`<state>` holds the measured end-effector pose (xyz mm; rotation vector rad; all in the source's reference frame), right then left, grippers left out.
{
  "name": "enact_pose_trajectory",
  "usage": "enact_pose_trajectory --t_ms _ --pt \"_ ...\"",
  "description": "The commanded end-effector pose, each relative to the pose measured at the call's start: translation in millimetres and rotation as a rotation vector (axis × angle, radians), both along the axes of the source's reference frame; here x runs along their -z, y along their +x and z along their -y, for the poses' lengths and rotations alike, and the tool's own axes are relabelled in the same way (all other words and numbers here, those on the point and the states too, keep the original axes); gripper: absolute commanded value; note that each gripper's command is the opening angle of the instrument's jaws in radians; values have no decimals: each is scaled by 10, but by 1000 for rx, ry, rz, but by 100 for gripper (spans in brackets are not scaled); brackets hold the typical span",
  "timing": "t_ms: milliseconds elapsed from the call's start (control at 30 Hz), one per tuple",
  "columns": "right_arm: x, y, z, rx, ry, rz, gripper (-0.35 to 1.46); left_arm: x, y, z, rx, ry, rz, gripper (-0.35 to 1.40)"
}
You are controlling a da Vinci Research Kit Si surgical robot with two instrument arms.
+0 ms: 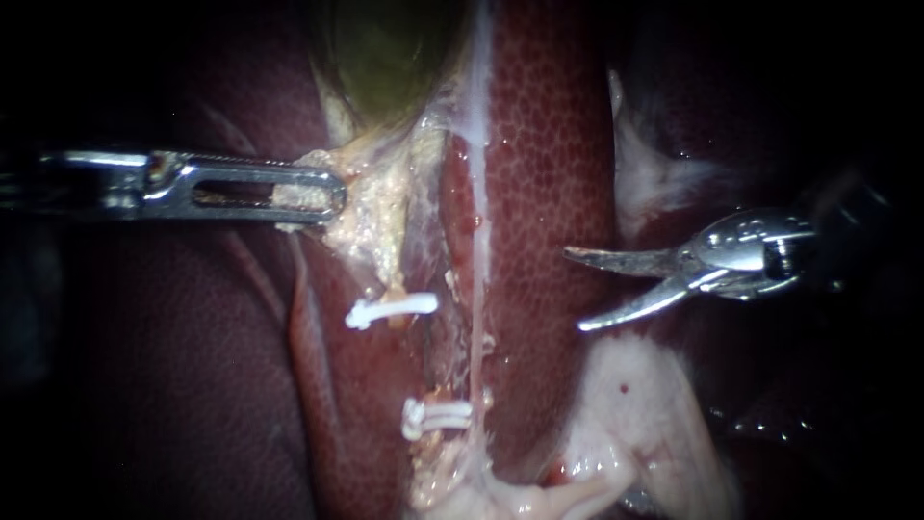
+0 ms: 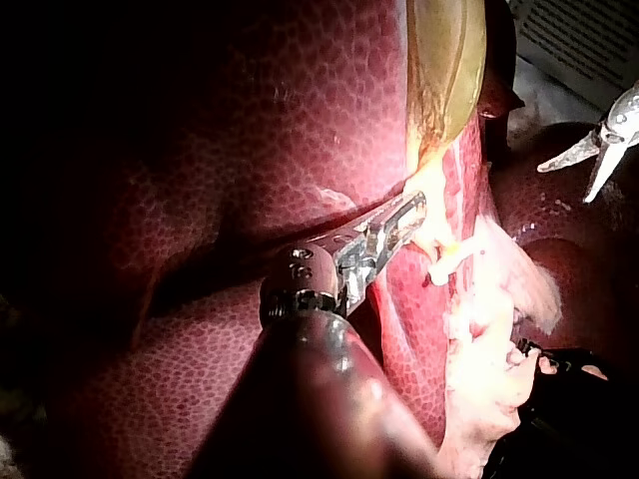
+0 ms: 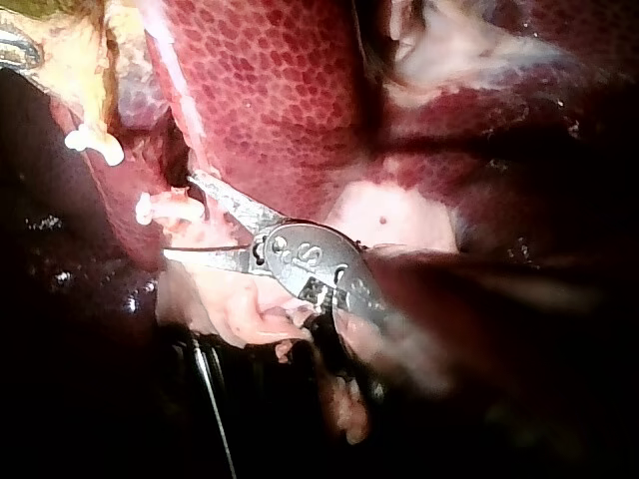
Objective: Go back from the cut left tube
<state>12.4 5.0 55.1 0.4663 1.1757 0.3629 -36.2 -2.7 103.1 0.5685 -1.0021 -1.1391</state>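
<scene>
**Blades open and clear of the cut left tube; left jaws holding tissue**

Your right instrument (image 1: 577, 289) ends in two curved blades. They stand well apart with nothing between them but bare liver (image 1: 549, 144) beneath – they grip nothing and touch no tube. The blades point toward the clipped area but lie well to its side, with a band of mottled liver between. Behind the blades, the hinge and shaft run off to the right over dark tissue, and a patch of pale whitish tissue (image 1: 635, 404) lies just below.

Your left instrument (image 1: 322, 193) has a long slotted jaw pair closed on yellowish tissue (image 1: 375, 207) just under the gallbladder (image 1: 385, 48). Both jaws bear on it, and the left wrist view shows the same hold. Its shaft lies level, coming in from the left.

The cut left tube (image 1: 393, 287) sits between the two instruments, nearer your left one. Its upper stump hangs from the held yellowish tissue and carries one white clip (image 1: 393, 308) across its end. The lower stump carries a pair of white clips (image 1: 438, 416) close together. An open gap separates the upper clip from the lower pair – the ends do not meet. A thin pale strand (image 1: 476, 289) runs alongside, just beside both stumps.
</scene>
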Motion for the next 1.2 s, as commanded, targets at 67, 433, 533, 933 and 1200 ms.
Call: enact_pose_trajectory --t_ms 67,433,533,933,1200 --pt "0 0 0 2 1 1 143 -4 -4 3 -5 0 3 -23" --pt "1 1 1 0 1 -1 143 -30 -37 14 -27 -3 8 -21" --pt "1 1 1 0 1 -1 143 -34 -45 16 -34 -1 6 -21" --pt "3 2 2 -1 -5 -4 143 -39 -54 18 -41 0 8 -20" --pt "3 2 2 -3 -5 -6 143 -39 -54 18 -41 0 8 -20"
